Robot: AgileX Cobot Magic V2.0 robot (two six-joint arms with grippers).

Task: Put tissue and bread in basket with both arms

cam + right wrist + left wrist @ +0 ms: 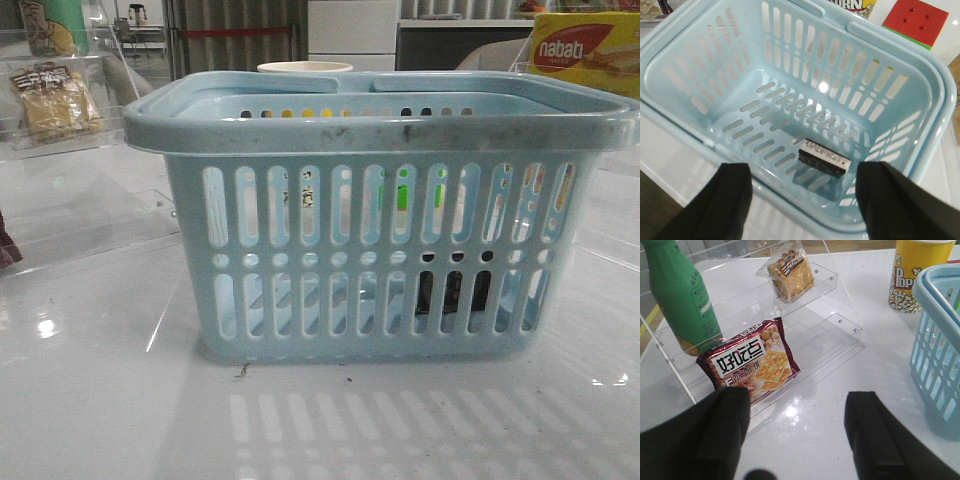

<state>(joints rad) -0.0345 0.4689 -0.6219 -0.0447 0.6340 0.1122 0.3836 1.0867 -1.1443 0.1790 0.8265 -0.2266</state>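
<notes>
The light-blue basket stands mid-table. The tissue, a small dark pack, lies on the basket's floor and shows through the slots in the front view. The bread, a clear packet of tan pieces, leans on the upper step of a clear shelf, also seen at the far left in the front view. My left gripper is open and empty above the table in front of the shelf. My right gripper is open and empty above the basket's rim. Neither gripper shows in the front view.
A green bottle and a maroon biscuit packet sit on the clear shelf near the bread. A yellow popcorn cup stands behind the basket. A yellow-red nabati box is at the back right, a red cube beside the basket.
</notes>
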